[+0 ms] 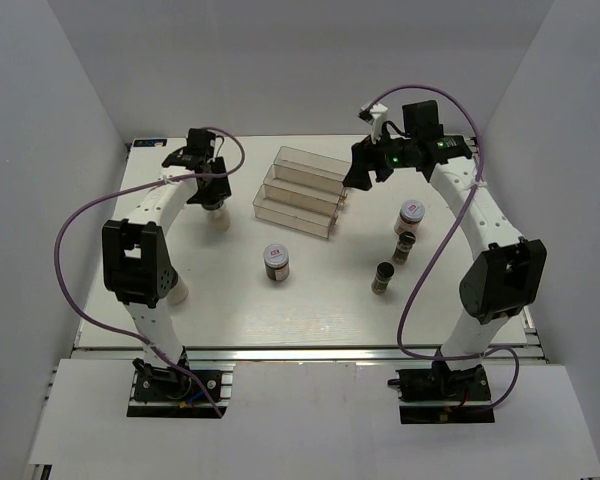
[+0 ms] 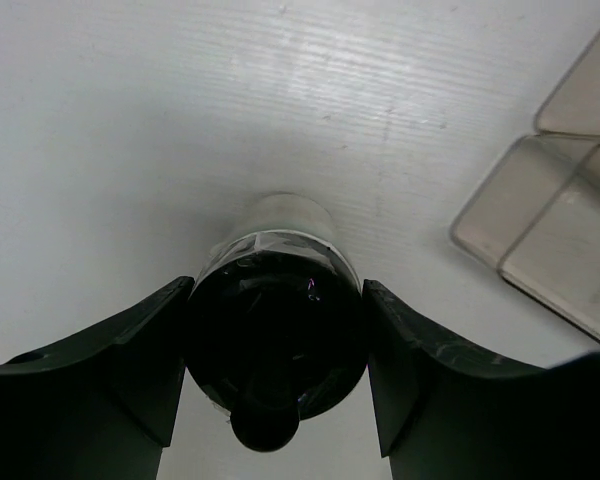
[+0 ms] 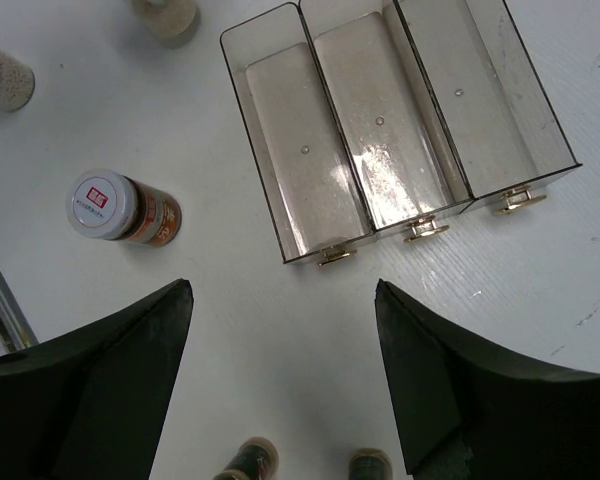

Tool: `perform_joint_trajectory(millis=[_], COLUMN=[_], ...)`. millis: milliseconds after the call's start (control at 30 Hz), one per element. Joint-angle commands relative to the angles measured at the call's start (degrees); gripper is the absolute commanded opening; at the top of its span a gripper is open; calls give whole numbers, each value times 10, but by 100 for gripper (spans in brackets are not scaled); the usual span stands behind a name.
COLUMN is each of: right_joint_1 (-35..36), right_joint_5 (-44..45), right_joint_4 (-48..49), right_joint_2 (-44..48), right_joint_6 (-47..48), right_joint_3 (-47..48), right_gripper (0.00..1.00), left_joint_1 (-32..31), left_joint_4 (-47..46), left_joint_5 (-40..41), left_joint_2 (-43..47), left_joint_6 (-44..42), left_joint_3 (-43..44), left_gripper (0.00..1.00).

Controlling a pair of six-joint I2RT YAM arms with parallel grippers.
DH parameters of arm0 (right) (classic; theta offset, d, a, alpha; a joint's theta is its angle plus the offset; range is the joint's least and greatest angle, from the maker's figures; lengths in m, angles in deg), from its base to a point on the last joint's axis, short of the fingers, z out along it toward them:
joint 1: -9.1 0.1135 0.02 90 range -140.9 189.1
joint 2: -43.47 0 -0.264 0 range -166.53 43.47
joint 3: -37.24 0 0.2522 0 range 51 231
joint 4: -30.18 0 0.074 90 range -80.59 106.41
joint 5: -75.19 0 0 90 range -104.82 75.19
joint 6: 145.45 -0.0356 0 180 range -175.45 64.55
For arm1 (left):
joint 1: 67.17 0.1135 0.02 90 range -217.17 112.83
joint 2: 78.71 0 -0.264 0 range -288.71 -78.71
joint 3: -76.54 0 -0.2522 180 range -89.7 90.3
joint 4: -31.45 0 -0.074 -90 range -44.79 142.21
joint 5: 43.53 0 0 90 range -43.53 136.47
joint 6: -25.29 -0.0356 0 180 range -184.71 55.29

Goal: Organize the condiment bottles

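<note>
Slip risk: left gripper (image 2: 277,290), fingers closed on just the black cap (image 2: 275,350) of the whitish bottle (image 2: 280,215) at 10 o'clock, may drop it on lifting; right gripper (image 3: 282,295) gapes empty near the rack (image 3: 310,170).

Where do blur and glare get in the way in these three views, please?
Top view: even, soft light, everything sharp, only faint shadows. Left wrist: the bottle is too close, soft and nearly featureless black; a bright sheen streaks the table. Right wrist: sharp, but the rack floors glint and the right gripper is a dark silhouette.
</note>
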Motion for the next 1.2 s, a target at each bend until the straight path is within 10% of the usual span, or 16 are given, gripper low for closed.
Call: perform_joint_trajectory(millis=[0,267,600,1167], right_joint_1=[-3,-3,-3,-8], right_joint_5=[-7,-13,-11,-8], right_joint_4=[6,27,40,71], right_joint_2=[38,68,78,112], right_joint_6=[6,4,7,6], right_joint_3=[-15,-64,-84,-150], right_gripper=[78,1,0,0], left_joint_1=[-13,-41,-75,-99], left_joint_4=[10,38,25,-169], left_joint_5=[-23,-57,-115,-143], left_joint_2=[72,79,-90,-187], left_joint_6=[9,23,15,54], left_joint_3=[75,165,414,431], left_gripper=[0,0,0,0])
